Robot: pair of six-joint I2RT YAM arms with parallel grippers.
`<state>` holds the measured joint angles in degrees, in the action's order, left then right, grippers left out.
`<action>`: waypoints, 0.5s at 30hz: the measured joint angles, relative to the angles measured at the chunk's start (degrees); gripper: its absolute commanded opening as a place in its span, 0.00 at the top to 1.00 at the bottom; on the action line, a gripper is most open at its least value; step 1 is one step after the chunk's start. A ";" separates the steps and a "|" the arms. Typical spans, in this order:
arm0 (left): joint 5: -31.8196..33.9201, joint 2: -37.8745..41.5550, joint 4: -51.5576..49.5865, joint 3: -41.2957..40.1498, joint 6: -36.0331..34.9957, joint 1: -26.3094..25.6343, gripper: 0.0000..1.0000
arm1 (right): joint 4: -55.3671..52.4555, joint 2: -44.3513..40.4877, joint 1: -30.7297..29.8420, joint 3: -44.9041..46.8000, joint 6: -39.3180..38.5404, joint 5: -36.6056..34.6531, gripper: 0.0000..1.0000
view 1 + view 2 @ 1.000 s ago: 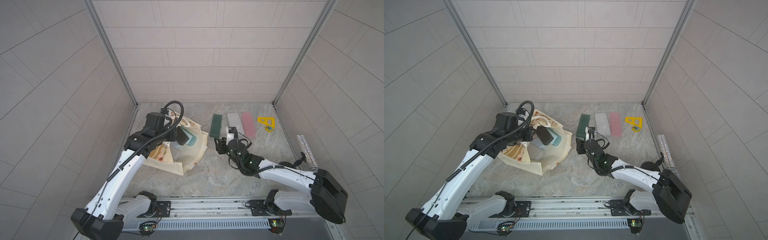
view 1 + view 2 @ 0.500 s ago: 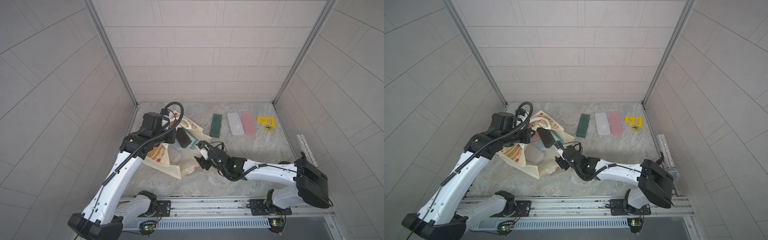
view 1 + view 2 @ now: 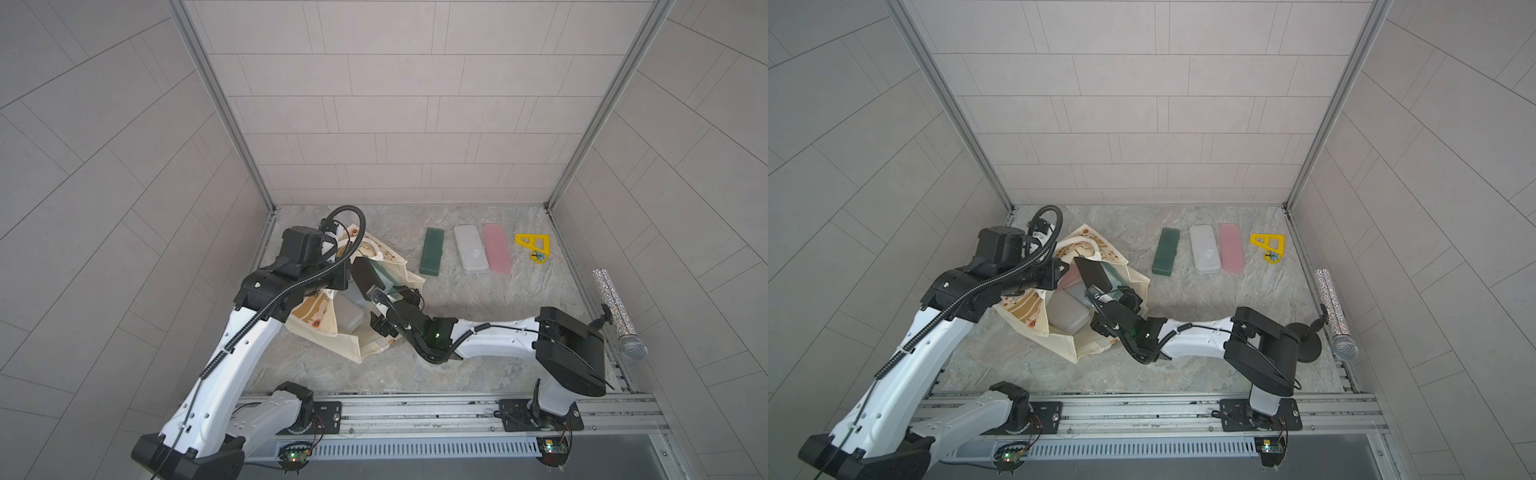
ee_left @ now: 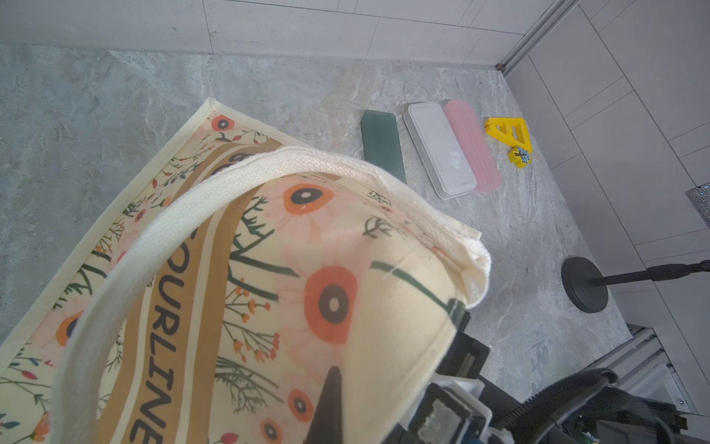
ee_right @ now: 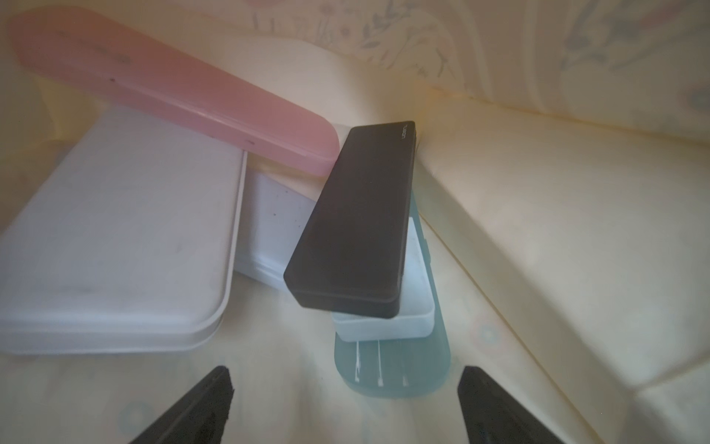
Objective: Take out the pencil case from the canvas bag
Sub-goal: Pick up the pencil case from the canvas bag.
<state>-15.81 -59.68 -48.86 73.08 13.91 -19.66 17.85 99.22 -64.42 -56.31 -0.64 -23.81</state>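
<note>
The canvas bag (image 3: 332, 336) (image 3: 1059, 345) lies at the left of the floor with its mouth held wide. My left gripper (image 4: 345, 407) is shut on its cream rim; one dark finger (image 4: 330, 399) shows against the flower print (image 4: 330, 303), the other is hidden behind the cloth. My right gripper (image 5: 344, 374) (image 3: 374, 309) is open inside the mouth, holding nothing. Several pencil cases lie inside: a black one (image 5: 357, 219) (image 3: 1094, 270) on a small white one (image 5: 384, 319), a teal one (image 5: 392, 365) nearest the fingertips, plus a pink one (image 5: 173, 88) and a large white one (image 5: 115, 238).
On the floor at the back lie a green case (image 3: 432, 257), a white case (image 3: 469, 254), a pink case (image 3: 496, 253) and a yellow triangle (image 3: 534, 245). A glittery microphone (image 3: 619, 311) on a black stand (image 4: 584, 284) is at the right wall.
My right arm has swung left from near the cases on the floor into the bag's mouth, and its jaws have opened wide. The left gripper has kept its hold on the bag.
</note>
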 measured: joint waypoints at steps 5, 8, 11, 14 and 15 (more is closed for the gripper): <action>-0.55 0.07 -1.07 0.63 0.02 0.00 1.00 | 1.33 3.72 -0.46 -3.19 -2.34 -1.92 0.03; -0.81 0.09 -1.31 0.94 0.02 0.00 1.00 | 1.60 5.64 -0.46 -5.18 -3.63 -3.08 0.03; -0.92 0.24 -1.49 0.94 0.00 0.00 1.00 | 1.64 7.58 -0.46 -7.06 -4.94 -3.87 0.03; -0.92 0.33 -1.64 0.94 0.00 0.00 1.00 | 1.64 8.79 -0.46 -8.11 -5.84 -4.42 0.01; -0.96 0.35 -1.64 0.94 0.02 0.00 1.00 | 1.60 9.22 -0.46 -8.61 -6.12 -4.76 0.01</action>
<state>-16.78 -59.33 -50.50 74.02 13.93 -19.66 19.44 108.44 -64.88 -64.93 -6.76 -28.58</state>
